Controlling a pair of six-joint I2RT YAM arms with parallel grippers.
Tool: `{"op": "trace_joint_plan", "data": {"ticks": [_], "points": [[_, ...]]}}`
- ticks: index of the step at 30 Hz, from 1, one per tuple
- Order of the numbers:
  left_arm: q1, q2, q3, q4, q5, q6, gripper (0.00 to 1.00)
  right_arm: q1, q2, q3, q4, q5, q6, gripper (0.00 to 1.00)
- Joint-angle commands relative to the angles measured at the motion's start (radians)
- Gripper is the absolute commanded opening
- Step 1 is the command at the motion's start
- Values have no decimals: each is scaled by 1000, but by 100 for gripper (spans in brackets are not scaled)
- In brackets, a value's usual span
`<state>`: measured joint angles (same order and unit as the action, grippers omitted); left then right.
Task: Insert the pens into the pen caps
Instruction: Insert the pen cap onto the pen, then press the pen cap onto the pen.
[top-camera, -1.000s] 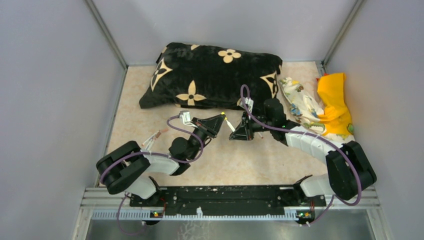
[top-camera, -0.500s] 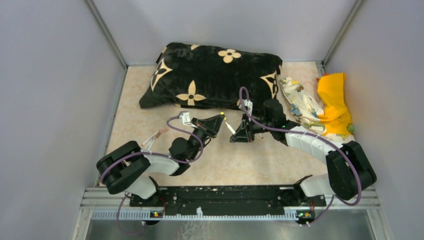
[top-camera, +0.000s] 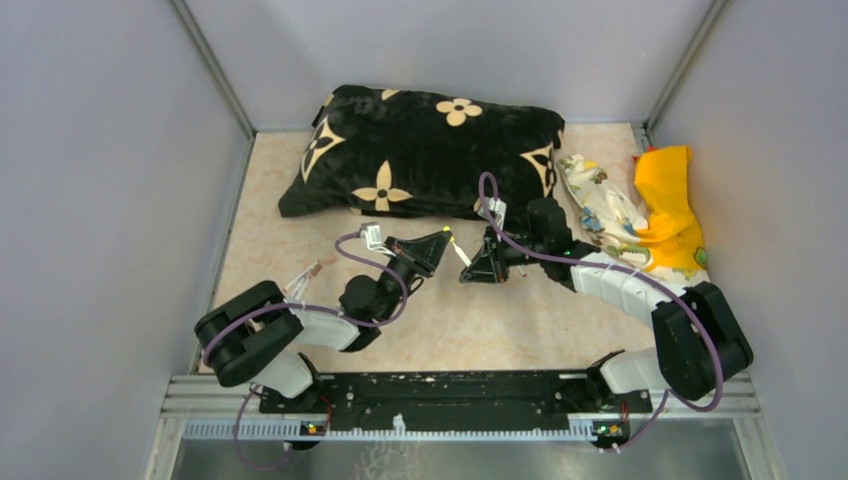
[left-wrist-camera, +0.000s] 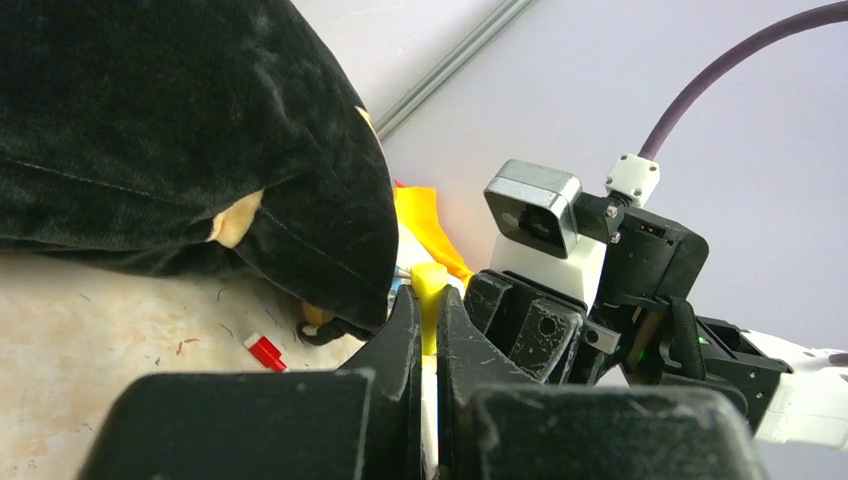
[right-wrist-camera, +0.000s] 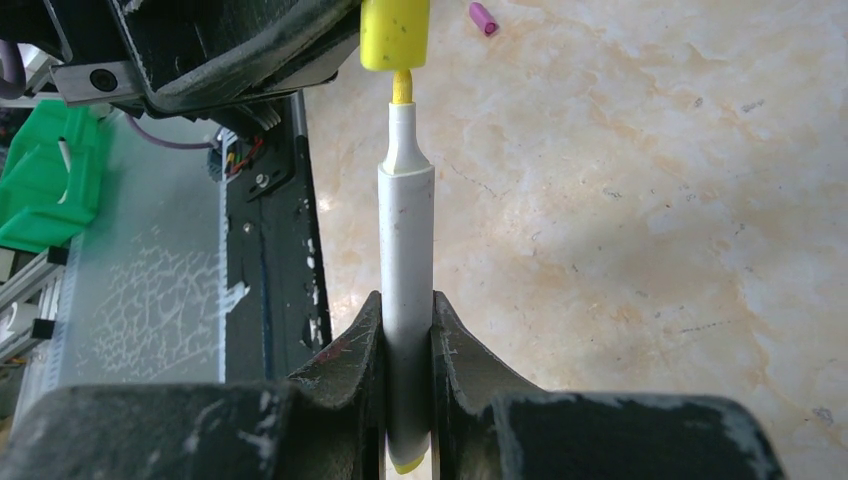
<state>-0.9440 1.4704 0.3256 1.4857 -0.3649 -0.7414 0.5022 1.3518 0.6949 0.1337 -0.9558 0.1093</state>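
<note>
pinching a white pen (right-wrist-camera: 405, 240) by its barrel, the right gripper (right-wrist-camera: 407, 325) is closed tight. the pen's yellow tip meets the mouth of a yellow cap (right-wrist-camera: 394, 33); whether it has gone inside i cannot tell. the left gripper (left-wrist-camera: 421, 318) is clamped shut on that cap, raised above the table (right-wrist-camera: 620, 220). a pink cap (right-wrist-camera: 483, 17) lies loose on the table beyond, and a red cap (left-wrist-camera: 265, 352) lies near the edge of the black cushion (top-camera: 420, 150).

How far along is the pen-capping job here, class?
Done: no capped pen shows. In hand: the right gripper holds a white pen, its yellow tip at the mouth of the yellow cap pinched by the left gripper. Left: push home; pink cap and red cap lie loose.
</note>
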Motion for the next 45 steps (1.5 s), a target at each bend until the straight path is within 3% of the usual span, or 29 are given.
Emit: {"op": "trace_joint_plan", "data": {"ticks": [1, 30, 41, 45], "points": [[-14, 18, -18, 306, 11, -25, 0, 21, -13, 34, 33, 15, 12, 0], [-25, 39, -49, 297, 41, -106, 0, -3, -33, 36, 32, 19, 10, 0], [-26, 40, -48, 307, 10, -95, 2, -5, -40, 54, -20, -142, -82, 0], [-24, 17, -47, 305, 15, -73, 1, -4, -42, 57, -19, -107, -68, 0]]}}
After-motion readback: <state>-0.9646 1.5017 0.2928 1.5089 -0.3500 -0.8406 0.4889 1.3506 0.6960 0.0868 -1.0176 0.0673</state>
